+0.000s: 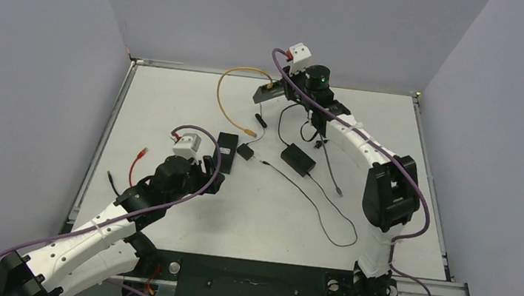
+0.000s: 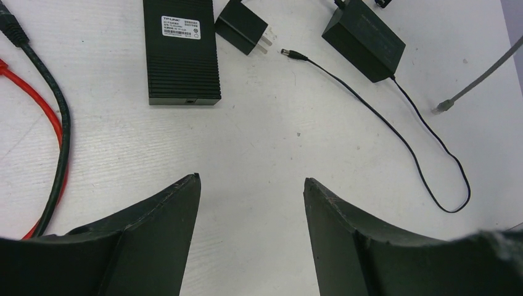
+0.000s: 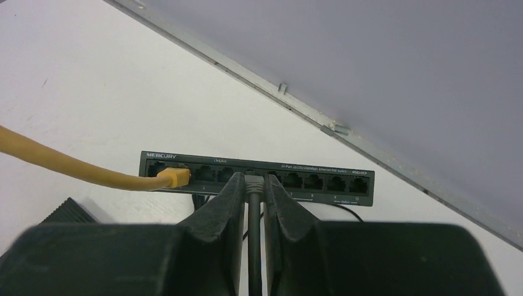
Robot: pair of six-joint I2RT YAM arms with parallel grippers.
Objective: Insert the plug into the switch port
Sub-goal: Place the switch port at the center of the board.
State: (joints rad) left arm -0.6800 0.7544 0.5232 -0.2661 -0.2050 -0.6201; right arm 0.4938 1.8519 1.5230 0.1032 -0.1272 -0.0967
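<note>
Top external view: a white table (image 1: 175, 101) walled in grey carries two arms bolted at its near edge; the right arm (image 1: 363, 148) reaches to the far side, while the left arm (image 1: 97, 230) bends low over the near left. At the far centre, clear of the table, hangs the switch (image 3: 321, 169), a long dark box with a row of ports along its face; a yellow cable (image 3: 74, 166) is plugged into the second port from the left in that row. The right gripper (image 3: 253, 185) is pinched tight on the plug (image 3: 253, 180), its cable running back between the fingers; the plug's tip is at the face of the switch near the middle ports, though whether it is seated cannot be told. The left gripper (image 2: 251, 180) hangs with its fingers spread wide over bare tabletop, holding nothing. Beyond it, in the left wrist view, lies a ribbed black box (image 2: 182, 55) with a white label; to the right is a power brick (image 2: 364, 38), its thin black lead (image 2: 407, 148) looping across the table to a barrel end near a small wall adapter (image 2: 242, 28). A red cable (image 2: 37, 98) and a dark cable (image 2: 58, 123) curve side by side at the left edge; a grey cable (image 2: 443, 108) ends loose at the right.
</note>
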